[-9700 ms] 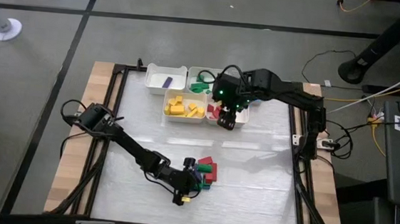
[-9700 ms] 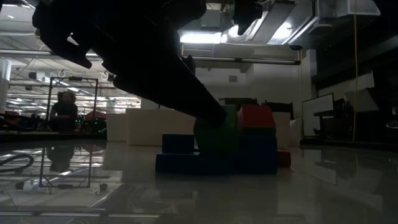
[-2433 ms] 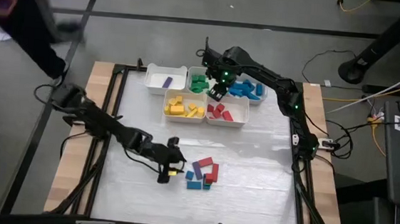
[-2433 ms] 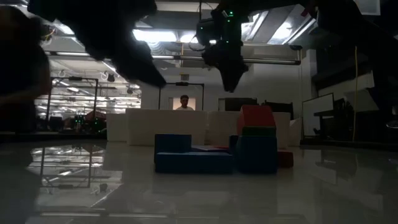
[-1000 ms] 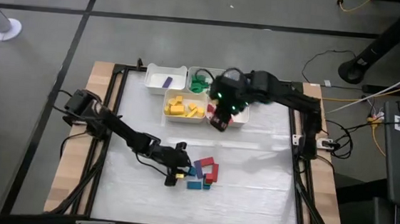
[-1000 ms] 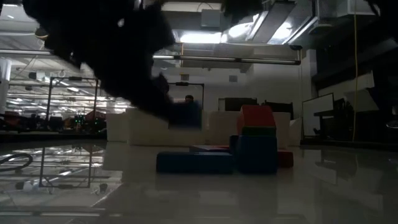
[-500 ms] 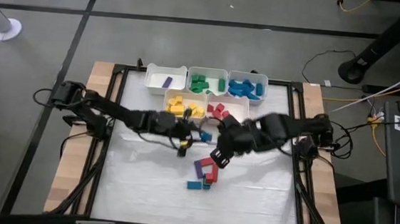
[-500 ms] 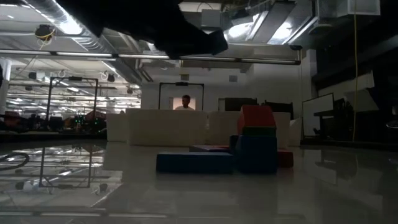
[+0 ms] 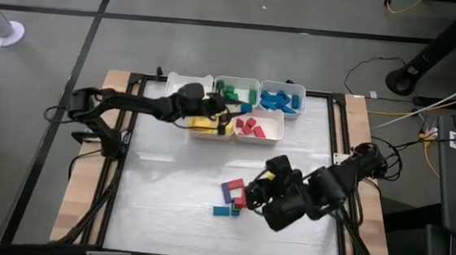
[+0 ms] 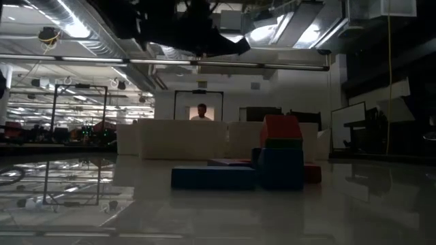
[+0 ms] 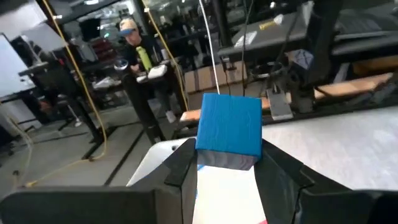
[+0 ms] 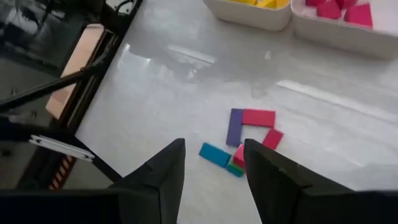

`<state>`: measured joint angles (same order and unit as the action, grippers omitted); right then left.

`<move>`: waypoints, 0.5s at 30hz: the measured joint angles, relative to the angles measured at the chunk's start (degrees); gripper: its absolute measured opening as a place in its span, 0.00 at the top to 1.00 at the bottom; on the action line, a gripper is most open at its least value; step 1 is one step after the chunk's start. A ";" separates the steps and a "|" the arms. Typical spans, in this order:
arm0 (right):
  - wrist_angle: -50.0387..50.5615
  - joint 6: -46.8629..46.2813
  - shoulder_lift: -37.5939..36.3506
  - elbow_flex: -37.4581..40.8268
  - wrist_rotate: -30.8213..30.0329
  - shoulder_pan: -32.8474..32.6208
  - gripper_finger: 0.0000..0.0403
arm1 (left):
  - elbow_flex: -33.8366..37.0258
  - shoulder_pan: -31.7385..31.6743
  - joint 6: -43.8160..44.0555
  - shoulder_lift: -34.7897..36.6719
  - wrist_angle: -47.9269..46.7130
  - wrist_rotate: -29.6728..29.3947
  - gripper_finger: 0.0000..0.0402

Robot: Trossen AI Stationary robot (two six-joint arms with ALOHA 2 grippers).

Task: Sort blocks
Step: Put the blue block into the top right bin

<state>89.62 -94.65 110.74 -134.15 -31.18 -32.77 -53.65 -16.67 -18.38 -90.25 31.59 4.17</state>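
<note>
1. A blue block (image 11: 229,130) is clamped between the fingers of the left hand (image 9: 240,110), which is raised over the white bins (image 9: 233,133) at the far side of the bench (image 9: 166,188).
2. The right hand (image 12: 211,163) is held above the bench with its fingers apart and nothing between them.
3. A small cluster of loose blocks (image 9: 235,196), purple, red, blue and green, is seen lying on the bench just beside the right hand.
4. Yellow, red, green and blue blocks are already gathered in separate bins.

One camera looks straight down; one sits at table level; both share the block pile (image 9: 233,197).
</note>
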 joint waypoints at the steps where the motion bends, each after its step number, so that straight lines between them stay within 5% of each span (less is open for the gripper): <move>1: -0.10 -1.09 0.44 0.00 -0.29 -0.56 0.59 | -1.12 -0.78 0.19 -1.40 1.17 1.41 0.72; 15: -4.70 -3.11 8.11 0.00 8.18 -3.26 0.59 | -29.07 -4.56 -0.33 -28.70 -1.24 5.79 0.71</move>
<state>84.92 -97.75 118.85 -134.15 -23.00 -36.03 -82.72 -21.23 -18.71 -118.96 30.35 9.96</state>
